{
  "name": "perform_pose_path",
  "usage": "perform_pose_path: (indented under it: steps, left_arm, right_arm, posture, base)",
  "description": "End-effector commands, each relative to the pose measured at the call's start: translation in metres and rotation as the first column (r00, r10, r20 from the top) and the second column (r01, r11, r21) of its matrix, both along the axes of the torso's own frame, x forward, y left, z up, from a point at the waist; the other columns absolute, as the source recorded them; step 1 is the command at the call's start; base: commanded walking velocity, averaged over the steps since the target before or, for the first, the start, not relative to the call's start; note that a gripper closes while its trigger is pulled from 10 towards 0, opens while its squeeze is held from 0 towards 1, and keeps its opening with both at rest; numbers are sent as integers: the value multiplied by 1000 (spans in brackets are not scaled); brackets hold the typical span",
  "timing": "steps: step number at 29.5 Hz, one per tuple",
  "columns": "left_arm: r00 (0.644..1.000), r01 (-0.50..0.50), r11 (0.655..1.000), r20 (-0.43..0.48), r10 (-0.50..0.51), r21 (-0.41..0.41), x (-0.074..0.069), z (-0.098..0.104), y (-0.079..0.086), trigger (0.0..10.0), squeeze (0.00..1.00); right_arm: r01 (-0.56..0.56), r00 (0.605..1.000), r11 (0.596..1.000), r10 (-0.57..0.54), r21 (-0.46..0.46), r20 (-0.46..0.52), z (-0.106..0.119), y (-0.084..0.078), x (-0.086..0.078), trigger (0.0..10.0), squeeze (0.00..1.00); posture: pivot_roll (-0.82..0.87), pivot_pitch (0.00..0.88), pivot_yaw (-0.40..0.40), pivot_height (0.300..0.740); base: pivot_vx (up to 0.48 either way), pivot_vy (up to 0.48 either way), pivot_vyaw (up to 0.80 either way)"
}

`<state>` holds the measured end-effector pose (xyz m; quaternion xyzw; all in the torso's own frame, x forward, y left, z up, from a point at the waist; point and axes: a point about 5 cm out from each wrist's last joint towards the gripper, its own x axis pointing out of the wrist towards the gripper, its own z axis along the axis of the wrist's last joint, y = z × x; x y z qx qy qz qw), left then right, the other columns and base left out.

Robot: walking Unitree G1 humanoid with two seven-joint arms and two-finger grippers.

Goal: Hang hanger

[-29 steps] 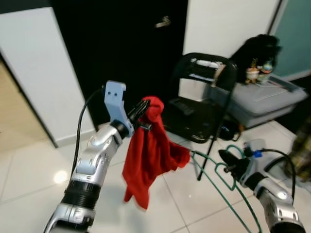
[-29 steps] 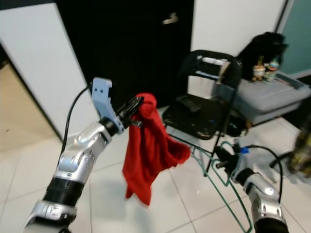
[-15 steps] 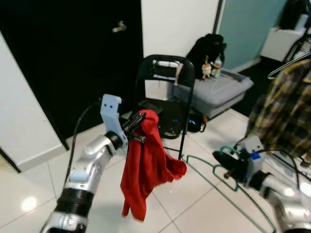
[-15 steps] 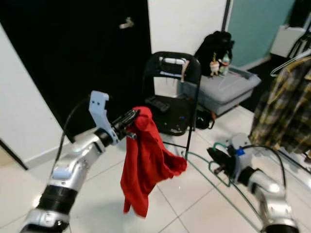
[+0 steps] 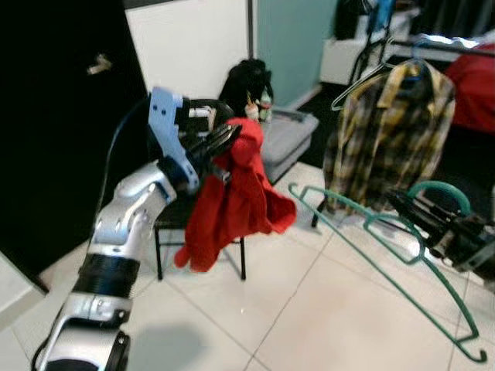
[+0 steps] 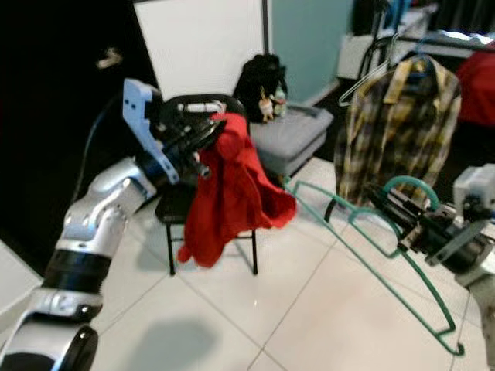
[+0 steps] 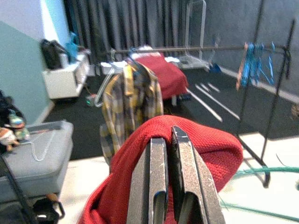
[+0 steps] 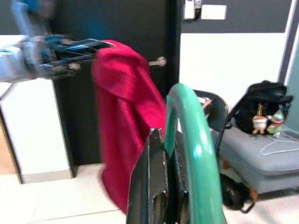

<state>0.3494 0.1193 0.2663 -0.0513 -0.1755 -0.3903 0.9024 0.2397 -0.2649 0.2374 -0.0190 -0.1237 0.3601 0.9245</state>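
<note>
Over on the left, the left gripper (image 5: 220,143) is raised high, its black fingers (image 7: 159,186) clenched on the top of a red garment (image 5: 232,201), which hangs in loose folds in front of a black folding chair (image 6: 186,205). Behind the chair there is a dark door with a metal handle (image 5: 97,63), and beside it a white wall panel. A black bag (image 5: 246,81) and two small figurines (image 6: 271,104) sit on a grey storage box (image 6: 298,135). Further right, a yellow plaid shirt (image 5: 387,131) hangs on a rail, with something red (image 5: 472,81) past it. No lettering or labels can be read anywhere.

On the right, the right gripper (image 6: 394,209) holds the green hanger (image 5: 371,239), fingers (image 8: 156,182) clamped shut around the base of its hook. The hanger's long frame slopes from near the red garment down toward the white tiled floor (image 5: 309,309), held in the air and well apart from the rail.
</note>
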Motion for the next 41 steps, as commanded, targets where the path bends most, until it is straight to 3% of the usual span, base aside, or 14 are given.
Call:
perform_pose_path:
  steps: [1, 6, 9, 14, 20, 23, 28, 31, 39, 41]
  left_arm:
    - [1000, -31, 999, 8, 30, 31, 2, 2, 8, 10000, 0]
    - [998, -53, 998, -26, 54, 28, 4, -4, 14, 10000, 0]
    - [999, -13, 998, -47, 16, 60, -2, -12, 16, 10000, 0]
    - [996, 53, 992, -71, -45, 116, -13, -18, 20, 10000, 0]
    - [990, 115, 987, -98, -104, 111, -22, -19, 18, 10000, 0]
    - [982, 156, 986, -118, -148, 63, -27, -17, 12, 10000, 0]
    - [969, 169, 976, -156, -190, -135, -29, -8, -10, 10000, 0]
    - [964, 173, 966, -166, -206, -191, -29, -5, -16, 10000, 0]
    - [962, 171, 958, -170, -212, -231, -28, -2, -25, 10000, 0]
    - [975, 141, 970, -144, -171, -196, -22, 0, -32, 10000, 0]
  right_arm:
    - [-58, 998, 998, 58, -32, -24, -4, 17, 0, 10000, 0]
    - [-124, 988, 991, 119, -54, -97, -17, 38, -1, 10000, 0]
    - [-161, 979, 985, 151, -60, -138, -25, 48, 1, 10000, 0]
    - [-170, 977, 982, 158, -76, -146, -22, 51, 8, 10000, 0]
    - [-129, 988, 988, 120, -90, -100, -8, 47, 16, 10000, 0]
    - [-98, 993, 993, 93, -72, -65, -1, 49, 21, 10000, 0]
    - [-47, 999, 999, 47, -4, -17, 6, 58, 32, 10000, 0]
    - [-49, 999, 999, 50, 12, -18, 5, 61, 34, 10000, 0]
    - [-79, 996, 997, 79, 14, -28, 3, 67, 35, 10000, 0]
    - [-137, 988, 990, 133, -42, -76, -6, 72, 30, 10000, 0]
  posture:
    - [-156, 0, 103, 740]
    - [-154, 0, 101, 740]
    - [-137, 0, 84, 740]
    - [-117, 0, 57, 740]
    - [-114, 0, 48, 740]
    - [-111, 0, 49, 740]
    - [-100, 0, 46, 740]
    - [-98, 0, 46, 740]
    - [-98, 0, 47, 740]
    - [-104, 0, 54, 740]
  base:
    - [0, 0, 0]
    - [0, 0, 0]
    - [0, 0, 0]
    - [0, 0, 0]
    - [0, 0, 0]
    - [0, 0, 0]
    - [0, 0, 0]
    - [0, 0, 0]
    - [0, 0, 0]
    - [0, 0, 0]
